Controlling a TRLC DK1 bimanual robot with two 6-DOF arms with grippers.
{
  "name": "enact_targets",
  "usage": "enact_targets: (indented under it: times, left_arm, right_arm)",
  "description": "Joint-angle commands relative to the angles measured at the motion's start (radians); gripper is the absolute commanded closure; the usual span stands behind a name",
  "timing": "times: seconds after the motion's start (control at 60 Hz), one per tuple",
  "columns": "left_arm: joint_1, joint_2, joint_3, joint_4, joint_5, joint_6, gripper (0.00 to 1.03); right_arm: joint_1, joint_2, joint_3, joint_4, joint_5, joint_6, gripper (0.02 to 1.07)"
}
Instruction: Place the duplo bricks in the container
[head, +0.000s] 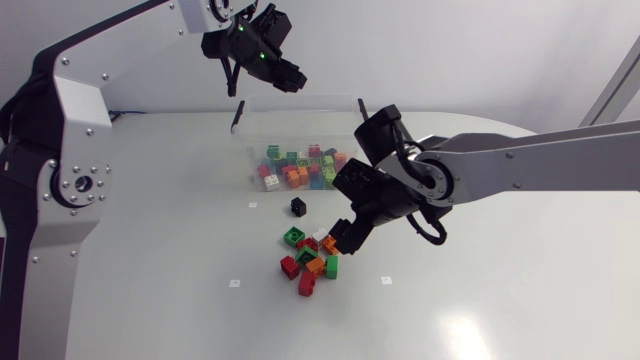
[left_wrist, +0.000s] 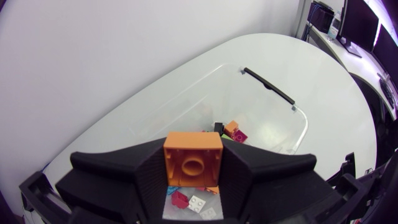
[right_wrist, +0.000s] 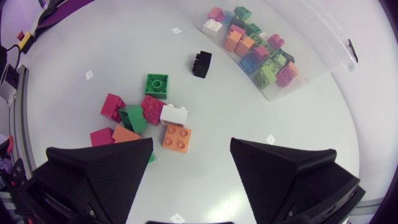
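The clear plastic container (left_wrist: 298, 124) holds many coloured bricks (head: 300, 170), the left gripper (head: 285, 78) pinches an orange square brick (left_wrist: 193, 163) above it, and the right gripper (right_wrist: 191, 149) stands wide open, empty, over the loose pile (head: 310, 262).

Overhead, the right gripper (head: 343, 238) hangs over the loose pile (head: 305, 268) in the middle of the table (head: 520, 290) and covers one side of it. How many bricks sit beneath? Can't tell. From that wrist, a green brick (right_wrist: 152, 158) shows only a sliver under one finger, and the container (right_wrist: 323, 56) runs out of the picture. On the left wrist, the orange brick (left_wrist: 193, 160) and the left gripper (left_wrist: 193, 171) pinching it blot out the container's near wall and most bricks inside. Overhead, those are too small to count.
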Motion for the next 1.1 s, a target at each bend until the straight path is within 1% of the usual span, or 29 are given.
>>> enact_targets:
  times: [0.0, 0.067, 0.117, 0.15, 0.233, 0.25, 0.267, 0.283, 0.317, 0.45, 0.5, 0.6, 0.617, 0.7, 0.733, 0.783, 1.017, 1.083]
  left_arm:
    - [0.002, 0.049, 0.105, -0.024, 0.009, -0.022, 0.78]
    - [0.002, 0.104, 0.200, -0.080, 0.009, -0.022, 0.78]
    - [0.002, 0.157, 0.307, -0.141, 0.009, -0.022, 0.78]
    - [0.002, 0.207, 0.411, -0.198, 0.010, -0.026, 0.77]
    - [-0.004, 0.365, 0.753, -0.357, 0.006, -0.028, 0.77]
    - [-0.006, 0.373, 0.769, -0.363, 0.006, -0.028, 0.77]
    - [-0.010, 0.405, 0.836, -0.399, 0.000, -0.025, 0.76]
    - [-0.015, 0.420, 0.864, -0.422, -0.009, -0.023, 0.75]
    - [-0.021, 0.424, 0.864, -0.442, -0.022, -0.025, 0.75]
    - [-0.021, 0.384, 0.770, -0.480, -0.019, -0.060, 0.75]
    - [-0.018, 0.367, 0.763, -0.477, -0.017, -0.078, 0.75]
    - [-0.010, 0.305, 0.692, -0.448, -0.017, -0.080, 0.74]
    - [-0.009, 0.298, 0.681, -0.443, -0.017, -0.080, 0.72]
    - [0.000, 0.270, 0.644, -0.434, -0.017, -0.080, 0.46]
    - [0.006, 0.267, 0.626, -0.435, -0.019, -0.081, 0.27]
    - [0.011, 0.264, 0.608, -0.435, -0.019, -0.091, 0.04]
    - [0.026, 0.241, 0.534, -0.445, -0.017, -0.135, 0.04]
    - [0.031, 0.226, 0.488, -0.449, -0.017, -0.150, 0.04]
  right_arm:
    - [-0.007, 0.010, 0.026, 0.003, 0.010, 0.012, 0.17]
    - [-0.007, 0.007, 0.026, 0.003, 0.010, 0.012, 0.17]
    - [-0.007, 0.002, 0.024, 0.002, 0.010, 0.012, 0.17]
    - [-0.007, -0.001, 0.023, 0.002, 0.010, 0.012, 0.17]
    - [-0.007, -0.004, 0.018, 0.002, 0.010, 0.012, 0.17]
    - [-0.007, -0.004, 0.018, 0.002, 0.010, 0.012, 0.17]
    - [-0.007, -0.004, 0.017, 0.002, 0.010, 0.012, 0.17]
    - [-0.009, -0.004, 0.015, 0.002, 0.010, 0.011, 0.17]
    - [-0.009, -0.004, 0.015, 0.002, 0.010, 0.011, 0.17]
    - [-0.009, -0.002, 0.009, 0.003, 0.010, 0.011, 0.17]
    - [-0.009, -0.004, 0.008, 0.003, 0.010, 0.012, 0.17]
    - [-0.002, -0.017, 0.004, -0.009, 0.010, 0.012, 0.17]
    - [-0.001, -0.021, 0.004, -0.009, 0.010, 0.012, 0.17]
    - [0.002, -0.037, -0.003, -0.011, 0.010, 0.012, 0.17]
    - [0.002, -0.042, -0.006, -0.012, 0.012, 0.012, 0.17]
    - [0.002, -0.048, -0.009, -0.012, 0.012, 0.014, 0.17]
    - [0.021, -0.068, -0.031, -0.014, 0.022, 0.018, 0.17]
    - [0.022, -0.074, -0.035, -0.014, 0.022, 0.024, 0.17]
